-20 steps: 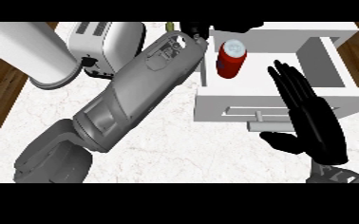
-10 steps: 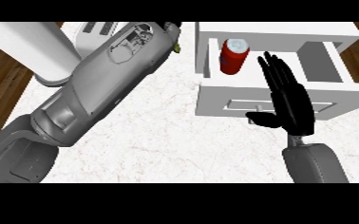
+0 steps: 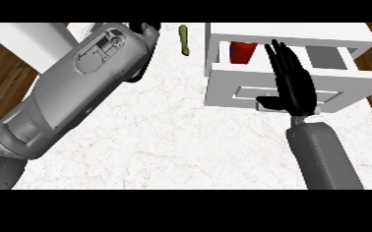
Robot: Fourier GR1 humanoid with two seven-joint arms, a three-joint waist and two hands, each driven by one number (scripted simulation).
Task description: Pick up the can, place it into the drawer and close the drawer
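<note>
R hand [image 3: 294,86] flat and wide open, fingers straight and pointing up the view, lying over the front panel of the white drawer [image 3: 225,96], thumb sticking out to the left. Drawer's open. The red can [image 3: 242,53] stands inside it, left compartment, just beside the R fingertips, not touching as far as I can see. L forearm [image 3: 87,78] runs diagonally across the marble counter [image 3: 167,142]. L hand [image 3: 147,27] is mostly hidden at the top edge, so can't tell its state. Thin green item [image 3: 184,40] lies betw. L hand and drawer.
</note>
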